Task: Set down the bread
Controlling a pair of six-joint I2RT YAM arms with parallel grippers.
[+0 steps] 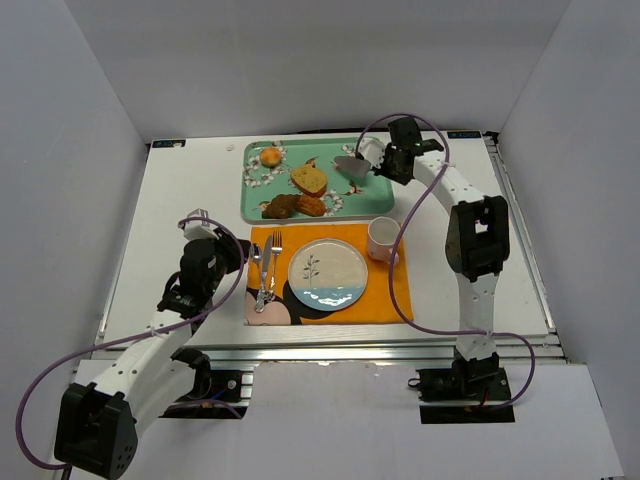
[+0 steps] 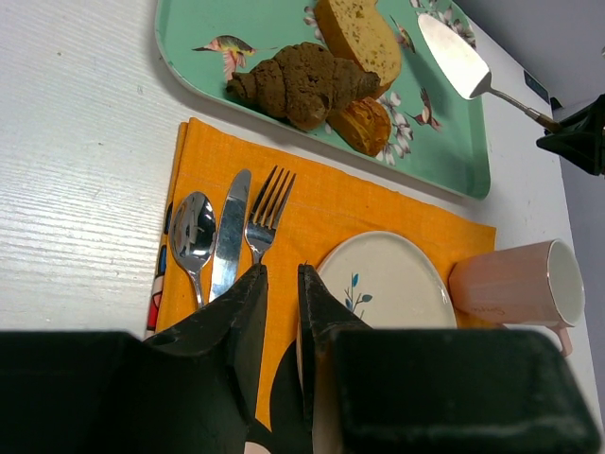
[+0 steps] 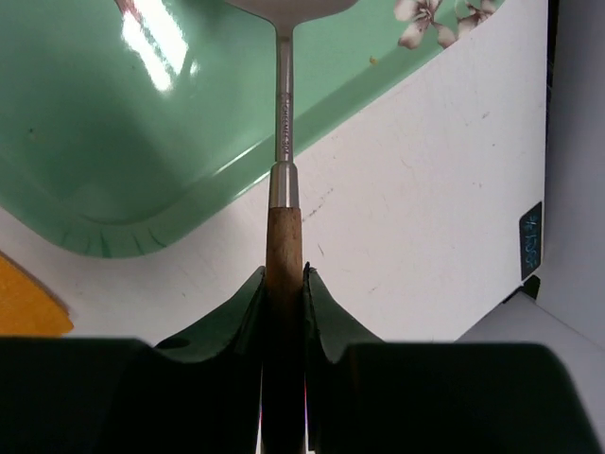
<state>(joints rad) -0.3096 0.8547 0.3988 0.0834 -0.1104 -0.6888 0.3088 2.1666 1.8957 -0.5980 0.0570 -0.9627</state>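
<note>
The bread (image 1: 309, 179) is lying in the middle of the green floral tray (image 1: 365, 205) at the far side of the bench (image 1: 190, 200). A small round bun (image 1: 270, 156) is sitting off to its far left. A brown croissant (image 2: 298, 83) and a smaller glazed pastry (image 2: 364, 123) are lying just beside its near edge.

The right claw (image 3: 284, 293) is clamping the wooden handle of a metal server (image 3: 284, 241). The server's flat blade is reaching over the right part of the tray. It is pointing toward the bread and staying apart from it. Whether the blade is touching the tray floor, I cannot tell.

The left claw (image 2: 282, 303) is hovering over the left part of the orange placemat (image 2: 369, 199). Its fingers are standing slightly apart with nothing between them. Just ahead of it, a spoon (image 2: 194, 232), a knife (image 2: 230, 232) and a fork (image 2: 265, 213) are lying side by side on the placemat.

A pale plate (image 2: 383, 284) with a small leaf sprig is sitting to their right. A pink mug (image 2: 520, 284) is standing just beyond the plate's right rim, at the placemat's corner.
</note>
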